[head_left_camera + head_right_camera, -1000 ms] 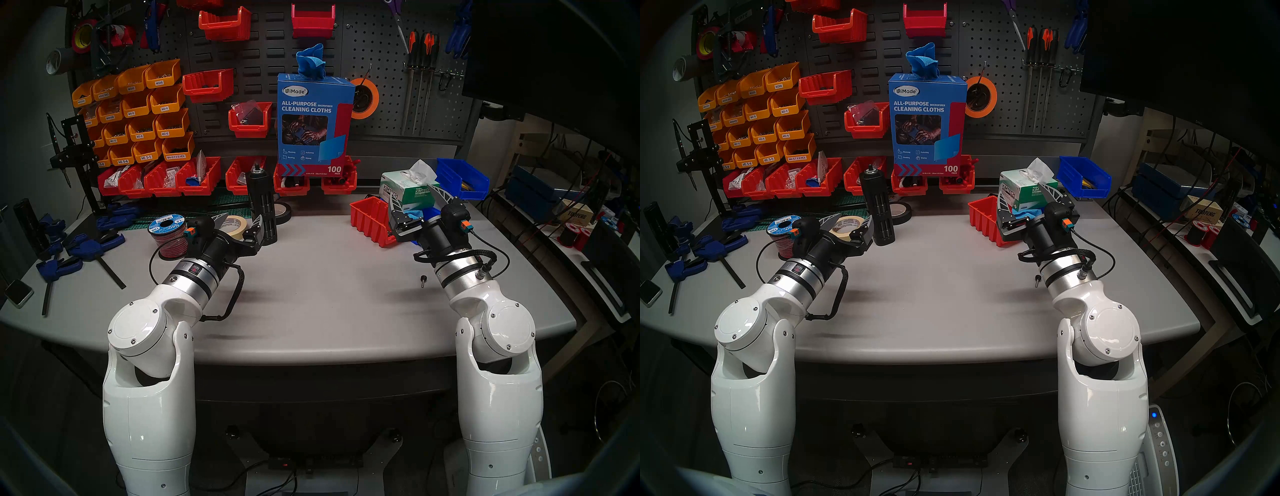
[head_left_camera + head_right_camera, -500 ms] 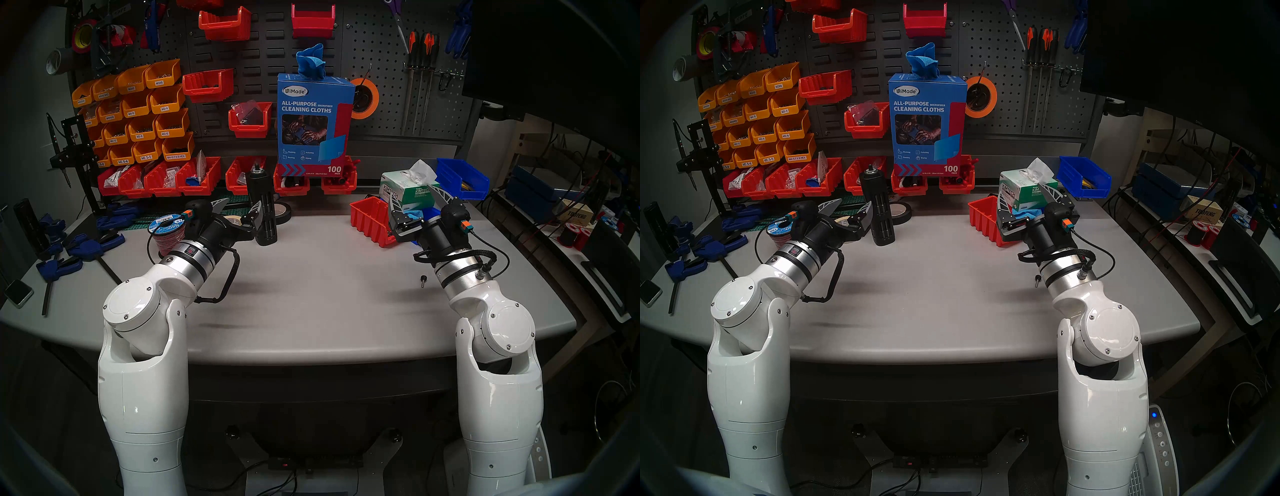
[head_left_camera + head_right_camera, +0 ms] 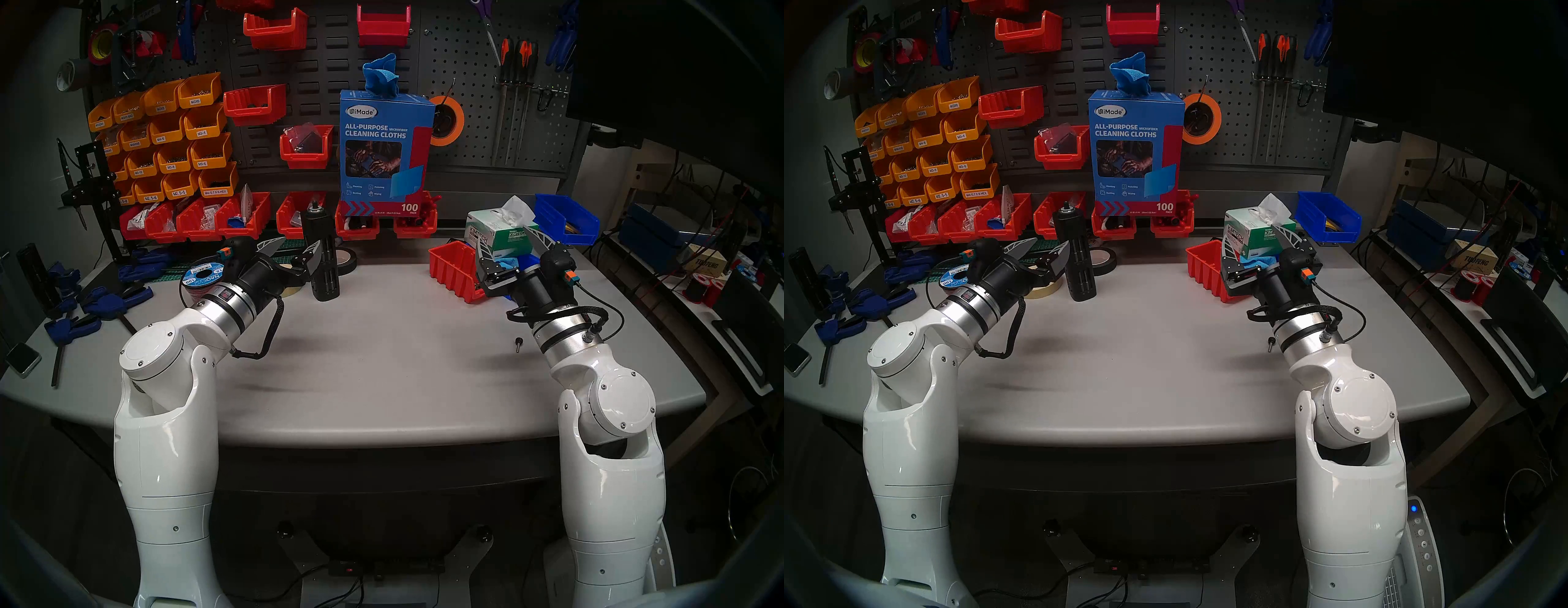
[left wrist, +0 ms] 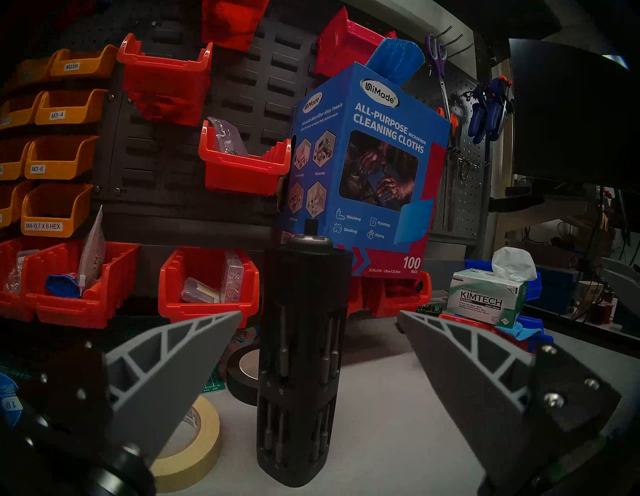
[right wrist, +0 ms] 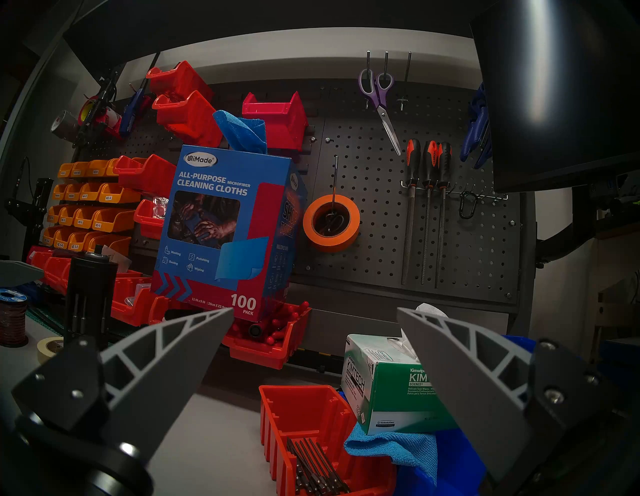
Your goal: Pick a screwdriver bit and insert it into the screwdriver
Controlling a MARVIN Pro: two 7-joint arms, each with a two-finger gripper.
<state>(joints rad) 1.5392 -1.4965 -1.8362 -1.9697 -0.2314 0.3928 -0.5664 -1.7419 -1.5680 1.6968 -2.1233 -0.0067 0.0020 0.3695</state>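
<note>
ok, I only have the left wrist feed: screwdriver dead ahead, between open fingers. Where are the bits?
Observer: The bits lie in a red bin; they show only on the right wrist feed.
Operator: Is the other gripper on them?
Observer: No, the right gripper is open and empty, aimed over the bin.
Operator: Any loose ones?
Observer: I see only a black pin on the table by the right arm. It is not a bit.
</note>
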